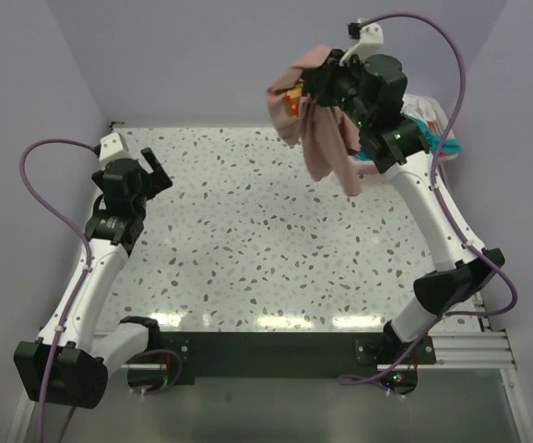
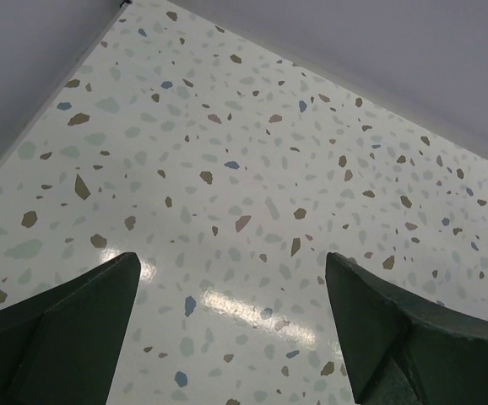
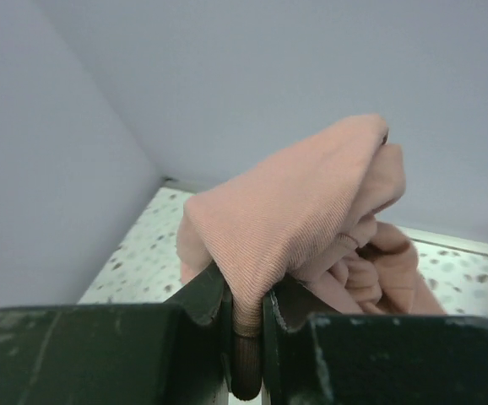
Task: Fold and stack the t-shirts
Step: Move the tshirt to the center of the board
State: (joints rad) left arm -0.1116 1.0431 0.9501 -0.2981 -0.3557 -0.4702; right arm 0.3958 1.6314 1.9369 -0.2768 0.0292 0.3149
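My right gripper (image 3: 246, 308) is clamped tight on a fold of the salmon-pink t-shirt (image 1: 326, 148), which hangs bunched above the far right of the speckled table (image 1: 248, 240) (clear of its surface). My left gripper (image 1: 149, 173) hovers over the table's left side, jaws wide apart.

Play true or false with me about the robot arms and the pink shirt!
1. The right gripper is pinching the pink t-shirt. True.
2. The pink t-shirt lies spread flat on the table. False: it hangs bunched up from the right gripper, which is raised above the table.
3. The left gripper is open and holds nothing. True.
4. Both grippers are holding the pink t-shirt together. False: only the right gripper has it; the left gripper is far off over the left side of the table.
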